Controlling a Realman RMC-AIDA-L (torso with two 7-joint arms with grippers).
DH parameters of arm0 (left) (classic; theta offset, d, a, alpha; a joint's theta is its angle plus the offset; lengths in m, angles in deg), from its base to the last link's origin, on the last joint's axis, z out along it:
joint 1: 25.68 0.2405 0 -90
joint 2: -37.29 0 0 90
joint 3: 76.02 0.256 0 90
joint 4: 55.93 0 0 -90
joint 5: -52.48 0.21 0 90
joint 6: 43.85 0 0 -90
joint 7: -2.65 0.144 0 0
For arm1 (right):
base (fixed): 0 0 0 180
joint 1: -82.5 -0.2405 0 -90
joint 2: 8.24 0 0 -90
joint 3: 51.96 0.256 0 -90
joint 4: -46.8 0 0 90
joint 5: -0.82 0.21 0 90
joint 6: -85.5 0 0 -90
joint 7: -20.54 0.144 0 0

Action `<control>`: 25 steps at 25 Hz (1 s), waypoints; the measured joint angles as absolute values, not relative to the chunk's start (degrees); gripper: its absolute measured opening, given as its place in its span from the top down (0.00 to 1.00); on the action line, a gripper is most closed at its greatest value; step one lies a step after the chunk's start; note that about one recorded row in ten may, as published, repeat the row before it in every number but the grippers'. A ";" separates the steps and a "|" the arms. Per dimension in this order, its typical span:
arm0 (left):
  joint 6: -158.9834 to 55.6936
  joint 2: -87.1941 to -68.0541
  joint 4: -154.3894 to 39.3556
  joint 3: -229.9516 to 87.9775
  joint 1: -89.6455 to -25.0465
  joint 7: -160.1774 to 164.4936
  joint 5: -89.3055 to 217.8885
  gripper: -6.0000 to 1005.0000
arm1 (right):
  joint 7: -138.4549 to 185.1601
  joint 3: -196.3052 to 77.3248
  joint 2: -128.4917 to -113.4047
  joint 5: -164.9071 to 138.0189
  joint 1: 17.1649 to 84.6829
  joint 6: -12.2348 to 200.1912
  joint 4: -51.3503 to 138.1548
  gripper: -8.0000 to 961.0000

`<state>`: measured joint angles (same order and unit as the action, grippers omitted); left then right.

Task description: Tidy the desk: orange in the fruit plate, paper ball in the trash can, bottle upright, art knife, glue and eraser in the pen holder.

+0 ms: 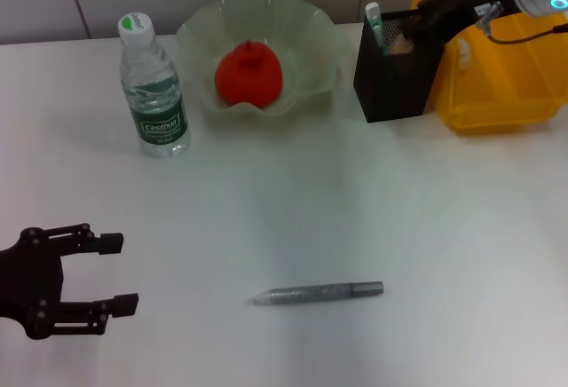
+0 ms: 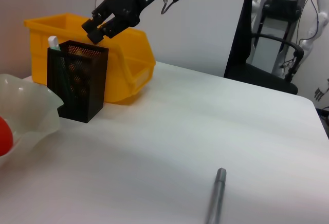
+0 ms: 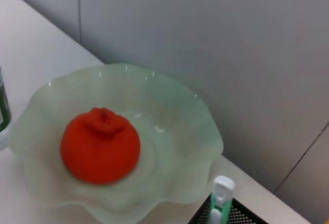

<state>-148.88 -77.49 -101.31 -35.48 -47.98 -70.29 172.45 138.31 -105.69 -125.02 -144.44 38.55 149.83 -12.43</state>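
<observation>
The orange [image 1: 248,75] lies in the pale green fruit plate [image 1: 306,27], which the right wrist view shows from close up. The bottle [image 1: 155,85] stands upright to the plate's left. A black mesh pen holder [image 1: 398,76] holds the green-and-white glue [image 1: 374,23] and a pale piece [image 1: 401,43] that may be the eraser. My right gripper [image 1: 432,12] hovers just over the holder's rim, open with nothing in it. The silver art knife [image 1: 319,294] lies flat on the table's near middle. My left gripper [image 1: 117,272] rests open at the near left. The paper ball is in the yellow bin.
A yellow bin [image 1: 497,76], the trash can, stands right behind and beside the pen holder. The white table runs on between the knife and the items at the back. In the left wrist view, an office chair [image 2: 272,54] stands beyond the table's far edge.
</observation>
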 joint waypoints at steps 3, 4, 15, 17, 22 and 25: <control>-148.89 -77.54 -101.59 -35.50 -48.05 -70.71 172.45 0.18 | 138.12 -105.65 -124.81 -144.42 38.51 149.49 -11.92 0.60; -148.91 -77.62 -101.90 -35.51 -48.09 -70.90 172.36 0.18 | 138.10 -105.65 -124.67 -144.42 38.39 149.33 -11.62 0.60; -149.52 -77.67 -102.61 -35.51 -48.18 -71.00 171.66 0.18 | 147.64 -110.84 -126.42 -145.70 38.75 171.21 -25.24 0.28; -149.52 -77.66 -102.66 -35.51 -48.18 -70.99 171.65 0.18 | 148.50 -113.01 -126.82 -145.98 38.93 173.96 -27.28 0.26; -149.39 -77.53 -102.69 -35.50 -48.23 -70.97 171.67 0.18 | 152.64 -124.47 -127.21 -146.29 39.40 180.12 -31.78 0.26; -149.26 -77.60 -102.54 -35.50 -48.25 -70.87 171.86 0.18 | 153.72 -131.72 -127.37 -145.98 38.30 180.32 -29.53 0.26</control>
<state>-149.26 -77.60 -102.54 -35.50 -48.25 -70.87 171.86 153.72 -131.72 -127.37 -145.98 38.30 180.32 -29.53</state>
